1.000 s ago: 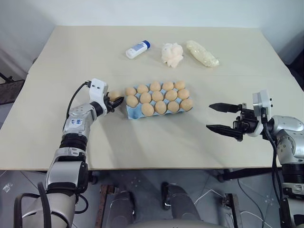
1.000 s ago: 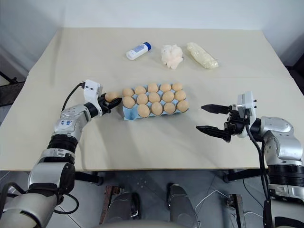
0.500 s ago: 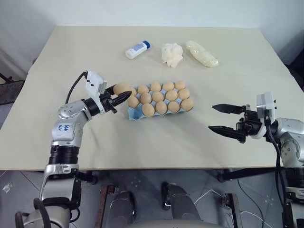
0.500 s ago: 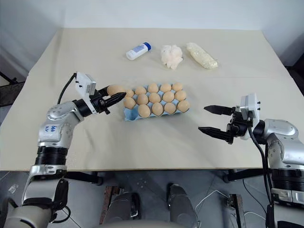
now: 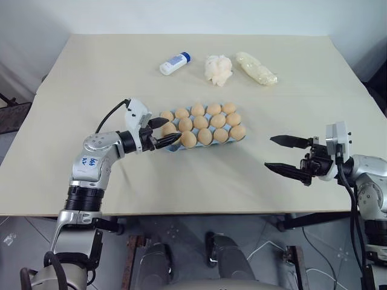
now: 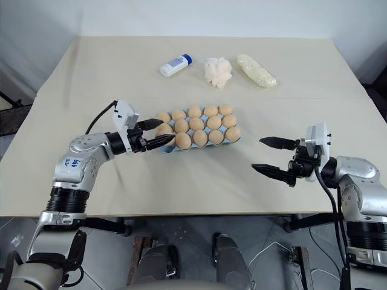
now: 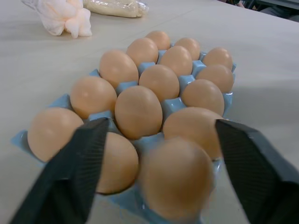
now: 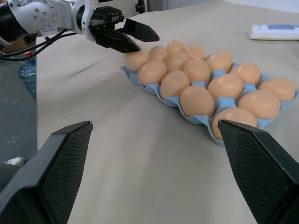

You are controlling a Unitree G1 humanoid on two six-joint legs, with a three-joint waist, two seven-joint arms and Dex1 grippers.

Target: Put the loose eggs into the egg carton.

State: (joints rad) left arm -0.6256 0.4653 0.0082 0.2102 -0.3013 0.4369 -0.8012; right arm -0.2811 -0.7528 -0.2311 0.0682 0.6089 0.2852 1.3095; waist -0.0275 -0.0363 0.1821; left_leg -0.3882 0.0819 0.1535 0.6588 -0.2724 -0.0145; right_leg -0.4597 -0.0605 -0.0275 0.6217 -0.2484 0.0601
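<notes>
Black fingers of the left gripper [image 5: 164, 132] stand wide apart with nothing between them, tips hanging over the left end of the egg carton [image 5: 175, 147]; in the left wrist view the two fingers frame the near cups, with a tan egg [image 7: 176, 178] sitting low between them in the carton's end cup, apparently clear of both pads. The right gripper [image 5: 289, 154] is likewise spread wide and empty, held level at centre right of the frame, well apart from the carton and pointing toward it. Light blue carton sits mid-table, centre of the frame, and every cup that can be seen carries one of the loose eggs [image 5: 205, 136]; three rows of five by count in the head views. No egg is seen lying on the bare table [image 5: 199, 193]. Along the upper edge of the frame, well apart from the carton: white bottle [image 5: 175, 63] with blue cap, white plastic wad [image 5: 219, 69], and a pale wrapped bundle [image 5: 257, 67]. Judgement: the step in hand is the release of an egg into the left-end cup, and the task looks at or very near completion. Next move calls for drawing the left gripper straight back and up, away from the carton, fingers kept wide so they do not clip the end egg or drag the tray; then check for stray eggs.
</notes>
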